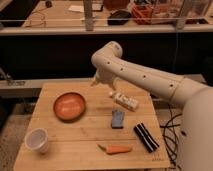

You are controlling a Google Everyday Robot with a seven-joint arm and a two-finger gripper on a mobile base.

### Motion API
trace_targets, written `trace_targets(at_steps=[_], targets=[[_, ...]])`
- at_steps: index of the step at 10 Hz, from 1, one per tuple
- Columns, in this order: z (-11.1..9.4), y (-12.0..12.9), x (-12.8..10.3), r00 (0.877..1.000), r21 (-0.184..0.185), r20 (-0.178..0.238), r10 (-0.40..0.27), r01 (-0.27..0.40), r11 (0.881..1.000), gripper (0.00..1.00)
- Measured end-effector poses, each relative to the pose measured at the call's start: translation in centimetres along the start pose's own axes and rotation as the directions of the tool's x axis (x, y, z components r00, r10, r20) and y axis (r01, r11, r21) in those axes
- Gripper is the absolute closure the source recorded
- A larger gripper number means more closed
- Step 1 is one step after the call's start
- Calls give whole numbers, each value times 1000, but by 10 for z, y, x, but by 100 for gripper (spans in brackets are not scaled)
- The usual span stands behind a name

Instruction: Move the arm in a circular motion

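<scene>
The arm [150, 80] arches over the wooden table [75, 150], its claw [98, 80] (near the back edge) beyond the orange bowl [69, 106].

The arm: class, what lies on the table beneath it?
A white bottle lies on the wooden table beneath the arm; the gripper hangs below its bend. The arm covers the table's far right edge.

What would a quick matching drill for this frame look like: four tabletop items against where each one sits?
Items:
1. orange bowl
2. white cup
3. carrot
4. black bar

Places:
A. near-left corner of the table
B. near edge, centre
C. near-right part
D. left half, mid-depth

Pairs: 1-D, 2-A, 3-B, 4-C.

The gripper, at the end of the arm, hangs over the table's far edge, away from all four.
</scene>
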Motion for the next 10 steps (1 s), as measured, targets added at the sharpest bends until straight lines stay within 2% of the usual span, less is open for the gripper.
trace_targets(at_steps=[2,3,4,5,7,8,10], targets=[[17,38,39,995,-12,25,100,-100,995,20],[24,56,49,989,-20,36,143,-143,990,20],[33,91,62,974,-31,52,219,-218,975,20],[37,110,64,966,-37,58,253,-251,967,20],[42,153,56,943,-49,66,327,-325,945,20],[40,170,41,933,-53,66,355,-352,935,20],[34,188,-2,922,-61,65,382,-379,924,20]])
